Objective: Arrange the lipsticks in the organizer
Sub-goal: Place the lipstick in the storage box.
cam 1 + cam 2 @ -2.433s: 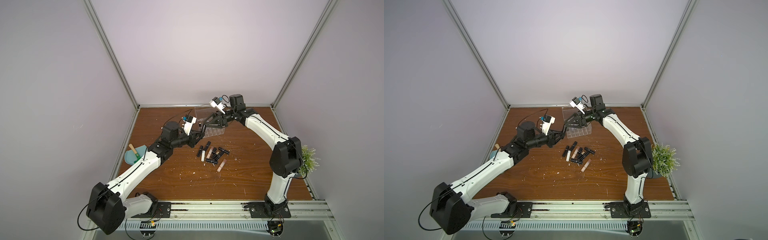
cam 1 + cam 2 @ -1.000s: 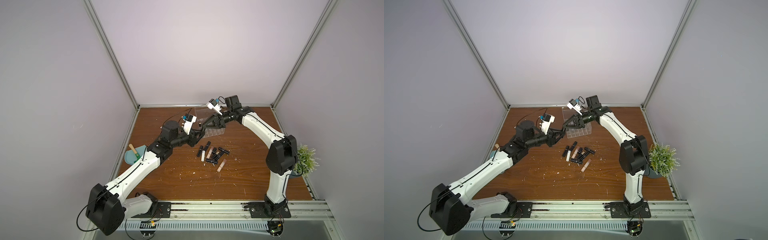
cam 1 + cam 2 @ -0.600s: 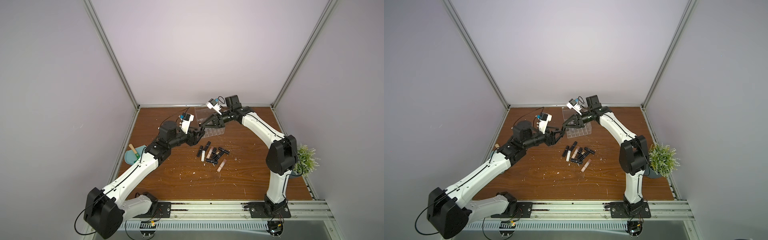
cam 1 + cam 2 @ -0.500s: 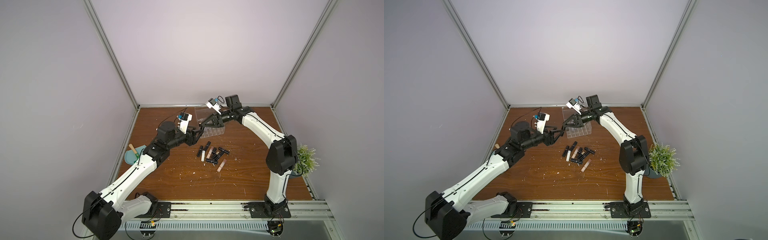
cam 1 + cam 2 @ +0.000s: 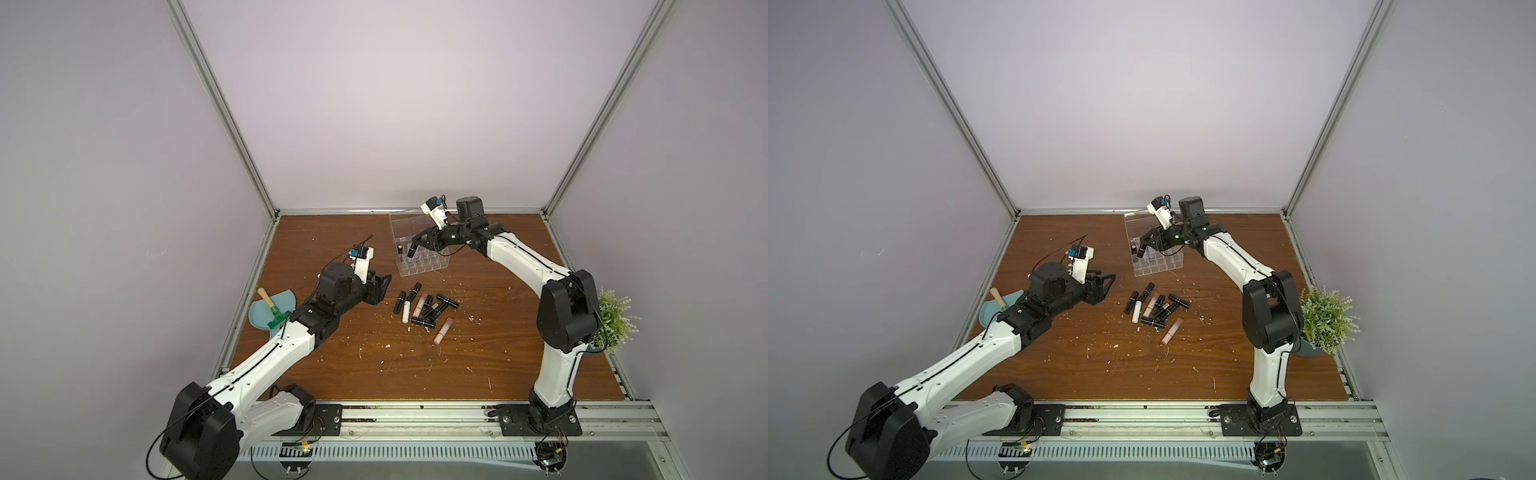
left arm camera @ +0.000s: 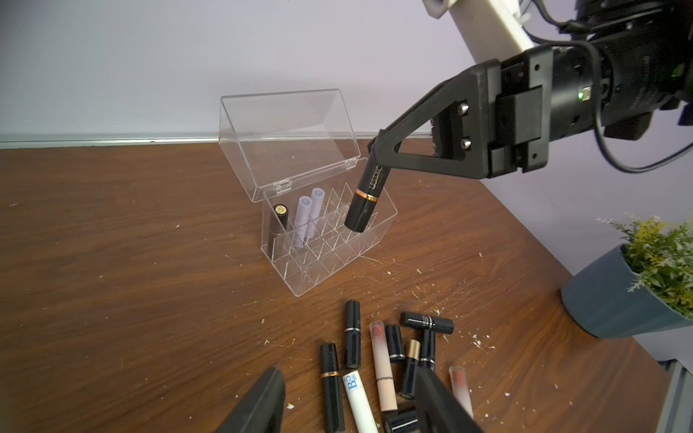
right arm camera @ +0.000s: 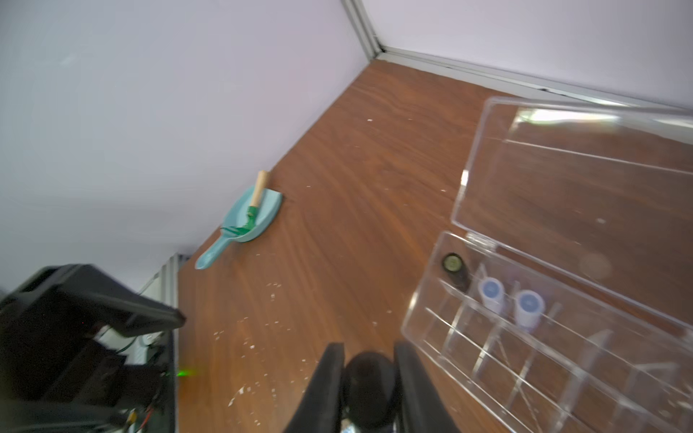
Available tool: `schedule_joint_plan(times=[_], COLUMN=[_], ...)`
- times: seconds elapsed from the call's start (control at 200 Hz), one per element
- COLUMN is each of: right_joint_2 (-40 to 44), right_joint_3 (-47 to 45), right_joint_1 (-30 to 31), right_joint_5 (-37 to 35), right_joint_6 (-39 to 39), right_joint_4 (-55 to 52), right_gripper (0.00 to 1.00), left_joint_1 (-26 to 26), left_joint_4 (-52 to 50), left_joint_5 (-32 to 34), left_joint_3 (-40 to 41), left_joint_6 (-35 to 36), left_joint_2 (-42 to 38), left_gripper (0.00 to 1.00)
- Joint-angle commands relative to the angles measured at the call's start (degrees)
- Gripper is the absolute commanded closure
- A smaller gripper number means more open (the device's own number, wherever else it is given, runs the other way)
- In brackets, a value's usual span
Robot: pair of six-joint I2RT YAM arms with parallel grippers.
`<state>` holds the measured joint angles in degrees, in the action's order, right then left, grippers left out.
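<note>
Wood tabletop [image 5: 374,353]. Clear organizer [image 6: 326,258] near back wall, lid up; one dark, two lavender tubes [image 6: 309,210] inside. Right gripper [image 6: 379,150] clamped on black gold-banded lipstick [image 6: 365,202] over compartments. Left gripper [image 6: 348,372] spread, empty, near loose lipsticks [image 5: 428,307].

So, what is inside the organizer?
Three tubes stand in the organizer, in the row beside its lid: one dark lipstick and two lavender lipsticks. The other compartments look empty. The black lipstick in the right fingers covers part of one compartment there.

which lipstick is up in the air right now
The black gold-banded lipstick clamped in the right gripper, tilted over the organizer; the others lie on the table or stand in its compartments.
</note>
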<state>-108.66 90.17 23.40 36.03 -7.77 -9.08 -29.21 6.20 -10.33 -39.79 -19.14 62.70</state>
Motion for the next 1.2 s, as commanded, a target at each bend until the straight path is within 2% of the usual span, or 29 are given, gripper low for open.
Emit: schedule_joint_plan(times=[0.0, 0.18, 0.34, 0.585, 1.196], right_joint_2=[4.97, 6.39, 5.62, 3.71, -3.54], right_joint_3=[-3.07, -8.48, -10.83, -12.77, -8.72], right_joint_1=[-0.55, -0.47, -0.45, -0.25, -0.02], right_joint_5=[-10.72, -21.04, -25.22, -27.17, -25.66], right_joint_6=[-3.8, -2.87, -1.76, -1.81, -2.08], right_joint_4=[10.69, 17.67, 21.1, 26.34, 27.09], right_gripper=[0.86, 0.86, 0.85, 0.84, 0.84], left_joint_1=[0.3, 0.23, 0.25, 0.06, 0.08], left_joint_4=[2.66, 2.99, 2.53, 1.83, 0.49], left_joint_5=[1.1, 0.62, 0.52, 0.38, -0.95], left_joint_3=[0.05, 0.19, -0.12, -0.49, -1.86], left_joint_6=[0.94, 0.7, 0.41, 0.15, -0.24], left_joint_2=[0.51, 1.04, 1.02, 1.02, 1.89], left_gripper=[0.4, 0.41, 0.41, 0.41, 0.41])
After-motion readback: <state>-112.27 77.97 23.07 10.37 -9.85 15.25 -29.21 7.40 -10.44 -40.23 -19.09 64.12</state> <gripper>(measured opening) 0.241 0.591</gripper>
